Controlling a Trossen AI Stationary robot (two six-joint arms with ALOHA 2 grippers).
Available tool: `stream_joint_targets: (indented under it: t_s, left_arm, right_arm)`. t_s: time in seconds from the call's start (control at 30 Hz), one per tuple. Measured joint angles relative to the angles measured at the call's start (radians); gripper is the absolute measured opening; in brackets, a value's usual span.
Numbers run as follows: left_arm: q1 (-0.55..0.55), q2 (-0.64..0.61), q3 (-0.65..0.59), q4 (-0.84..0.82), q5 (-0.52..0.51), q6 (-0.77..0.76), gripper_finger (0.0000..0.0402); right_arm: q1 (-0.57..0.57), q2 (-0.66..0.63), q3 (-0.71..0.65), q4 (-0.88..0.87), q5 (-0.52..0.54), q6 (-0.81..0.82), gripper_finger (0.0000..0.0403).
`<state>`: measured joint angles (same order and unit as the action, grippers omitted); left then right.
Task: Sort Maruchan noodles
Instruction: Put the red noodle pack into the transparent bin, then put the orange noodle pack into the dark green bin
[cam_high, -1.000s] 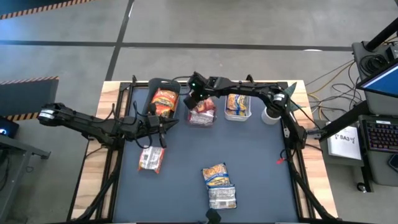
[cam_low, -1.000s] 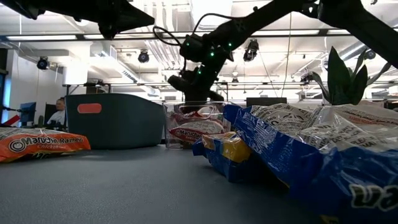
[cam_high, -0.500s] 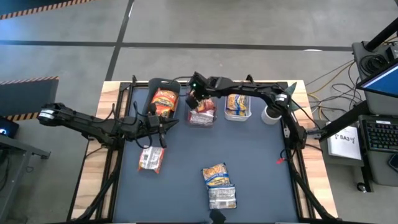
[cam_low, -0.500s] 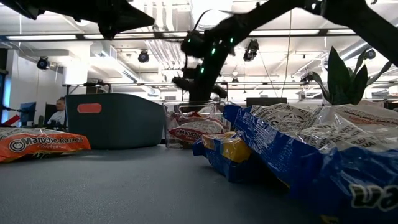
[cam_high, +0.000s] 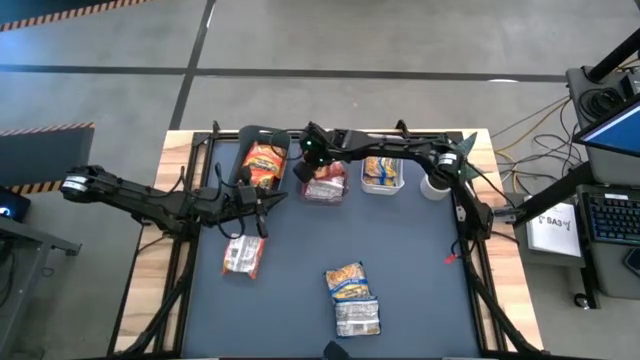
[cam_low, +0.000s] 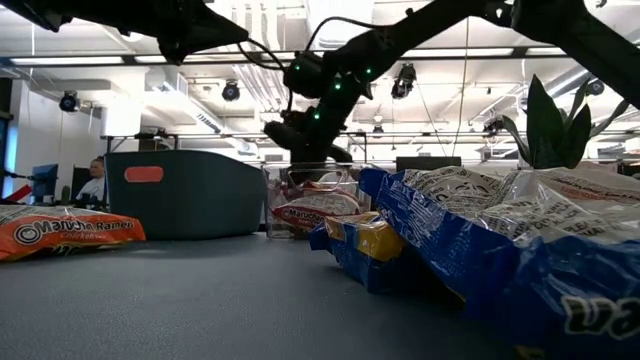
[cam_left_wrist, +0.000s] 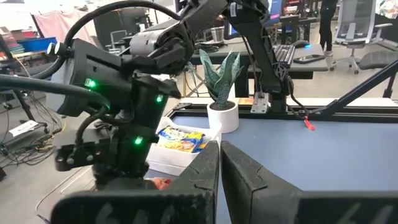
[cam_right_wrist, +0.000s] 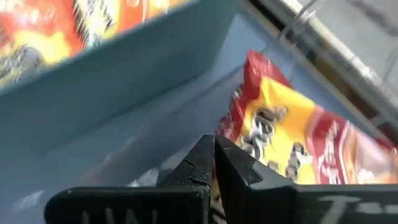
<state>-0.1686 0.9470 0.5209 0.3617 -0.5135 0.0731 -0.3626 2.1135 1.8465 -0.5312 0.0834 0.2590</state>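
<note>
My right hand hangs over the gap between the teal bin and the clear bin at the far side of the counter, its fingers pressed together and carrying nothing. My left hand waits above the counter's left part, just far of the orange packet, fingers also together and empty.

My judgement of the step in hand: the right hand has nothing to drop, so it should lift clear of the bin walls and travel to a packet lying loose. To do that well I would rise straight up first so I do not nudge the red-and-white packet sitting in the clear bin, open wide only once over a loose packet, and come down on a short edge, since these glossy wrappers likely slide and crumple.

Counting what I see from above: three bins along the far edge, teal, clear and white. Three packets lie loose on the counter: the orange one at left, and a yellow-and-blue packet touching a silvery-faced one nearer the front. Each bin shows at least one packet; any stacked beneath I cannot count
</note>
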Motion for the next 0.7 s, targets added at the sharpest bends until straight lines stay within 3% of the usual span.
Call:
stream_joint_targets:
  t_s: [0.3,0.53,0.7]
  left_arm:
    - [0.0,0.0,0.0,0.0,0.0,0.0,0.0]
    - [0.0,0.0,0.0,0.0,0.0,0.0,0.0]
    - [0.0,0.0,0.0,-0.005,0.0,0.0,0.0]
  right_arm:
    - [-0.025,0.046,0.007,0.054,0.228,0.018,0.0009]
    - [-0.037,0.038,0.006,0.061,0.231,0.009,0.0009]
    - [-0.014,-0.036,0.006,-0.007,0.191,-0.006,0.0009]
